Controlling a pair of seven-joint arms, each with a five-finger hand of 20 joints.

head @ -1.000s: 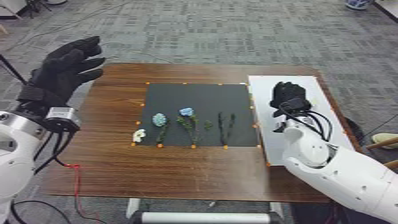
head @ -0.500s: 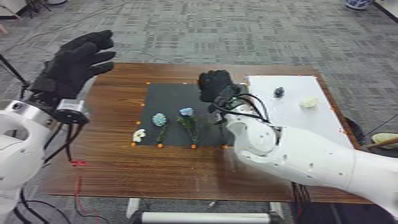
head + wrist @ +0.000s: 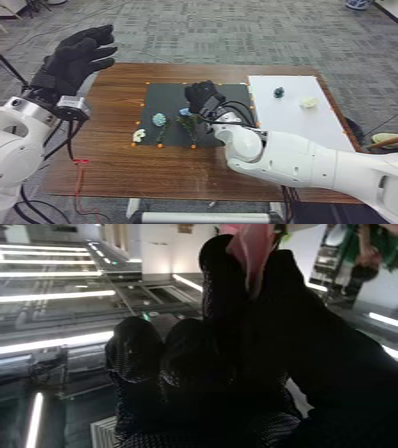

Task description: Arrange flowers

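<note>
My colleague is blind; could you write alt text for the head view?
The robot's right hand is over a dark mat of laid-out flowers on a brown table. A white panel beside the mat holds a pale thing and a dark one; the open left hand is raised.

Table (image 3: 160, 172): brown wood, smooth, faintly glossy. Arms (image 3: 306, 156): smooth, white, plastic-looking shells. Right hand (image 3: 202, 94): matt black fabric, textured.

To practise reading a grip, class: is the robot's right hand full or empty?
Empty: the right hand holds nothing between finger and thumb.
</note>
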